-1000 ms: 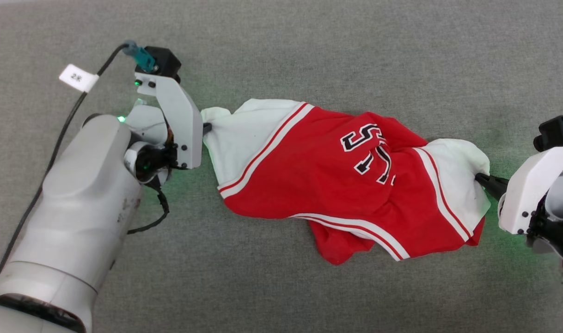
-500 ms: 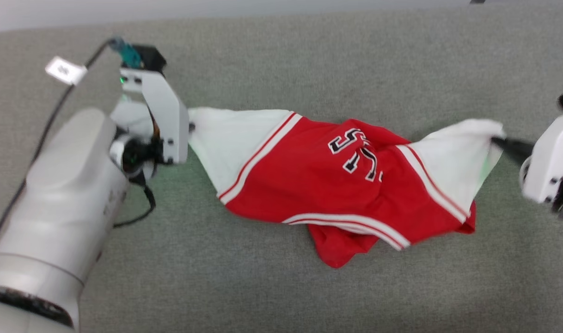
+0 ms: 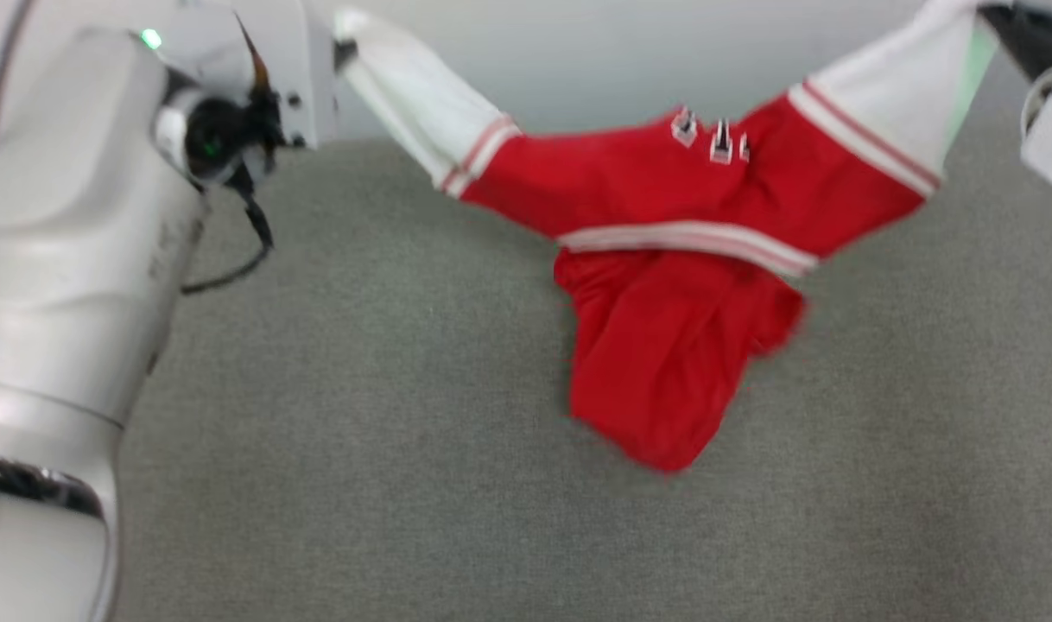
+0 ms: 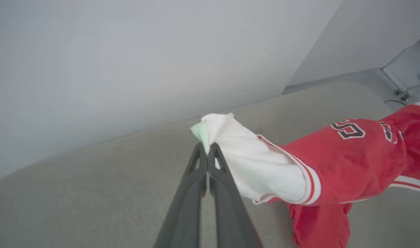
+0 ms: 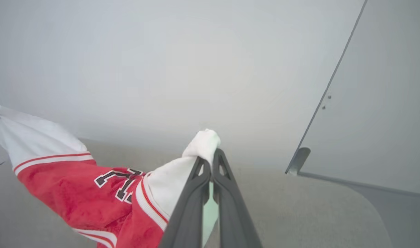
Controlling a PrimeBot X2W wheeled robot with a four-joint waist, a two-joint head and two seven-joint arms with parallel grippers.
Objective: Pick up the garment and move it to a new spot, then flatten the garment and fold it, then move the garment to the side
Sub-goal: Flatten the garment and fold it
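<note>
Currently, the red basketball-style jersey with white short sleeves (image 3: 664, 199) hangs between both arms over the grey carpeted surface (image 3: 362, 449). The left gripper (image 4: 207, 148) is clamped on one sleeve tip, the right gripper (image 5: 211, 156) on the other. Judged light and limp: it sags centrally, so hold it at the sleeve ends.

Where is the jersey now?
Head view: the jersey hangs over the grey surface, strung between the left gripper and right gripper, a white sleeve pinched in each.

The left arm (image 3: 60, 259) is a glossy white shell with a black band (image 3: 34, 488), a green light (image 3: 151, 38), a screwed white bracket (image 3: 306, 52) and a thin black cable (image 3: 263, 229). The jaws are slim, dark grey.
</note>
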